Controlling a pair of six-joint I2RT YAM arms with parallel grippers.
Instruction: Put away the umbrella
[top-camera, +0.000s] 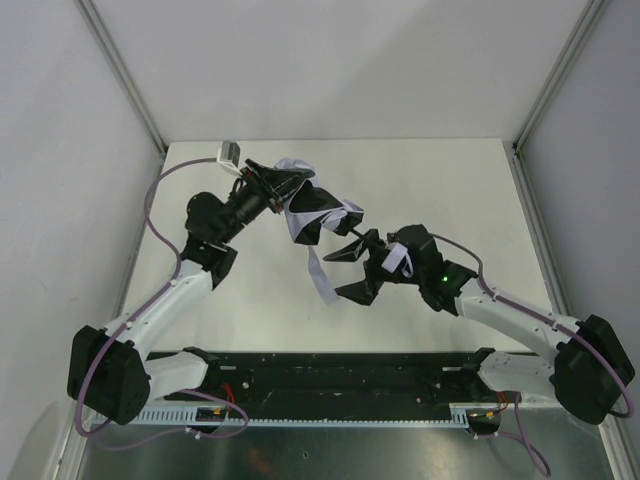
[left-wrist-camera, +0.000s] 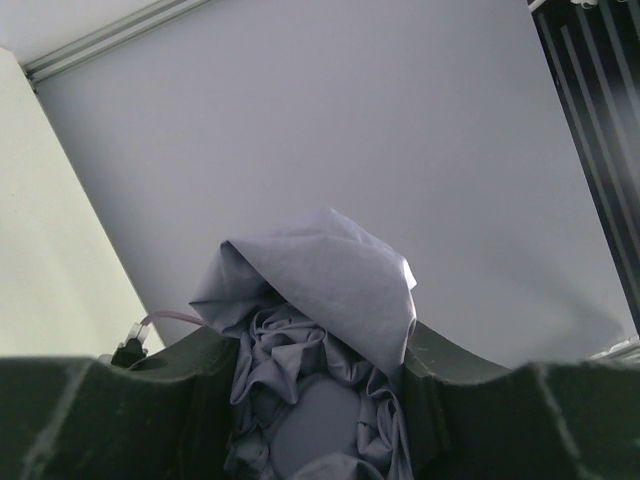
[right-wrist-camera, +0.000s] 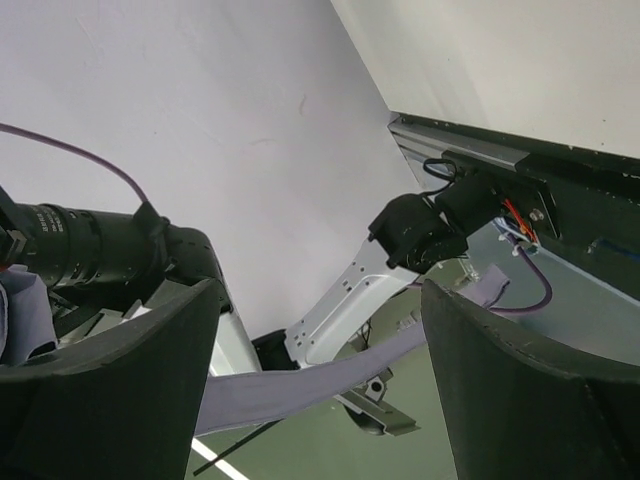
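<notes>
1. The umbrella (top-camera: 315, 212) is off the table (top-camera: 450, 180). Its bunched canopy end sits in the left pincer (top-camera: 262, 188), and the rest reaches away from that pincer to the right and toward the arm bases.
2. The left pincer is clamped on the umbrella. Its wrist view shows crumpled cloth packed between both fingers, with one smooth flap standing up above them.
3. The umbrella's long axis runs on a slant from the left pincer to the right pincer (top-camera: 352, 272). The thin black shaft (top-camera: 352, 234) comes out of the cloth on the side away from the left pincer.
4. The right pincer is the nearer one to that free shaft end, and its jaws stand wide apart, gripping nothing. In its wrist view a flat strap (right-wrist-camera: 300, 385) crosses the gap between its fingers (right-wrist-camera: 110, 390) without touching either.
5. The next move likely turns on this: the shaft lies just beside the right pincer on the side facing the left pincer, so closing there would meet the strap first.
6. The canopy is soft, matte, pale lavender-grey cloth with dark undersides, loose and folded. The shaft is rigid and slim, and the strap is limp and would probably slip.
</notes>
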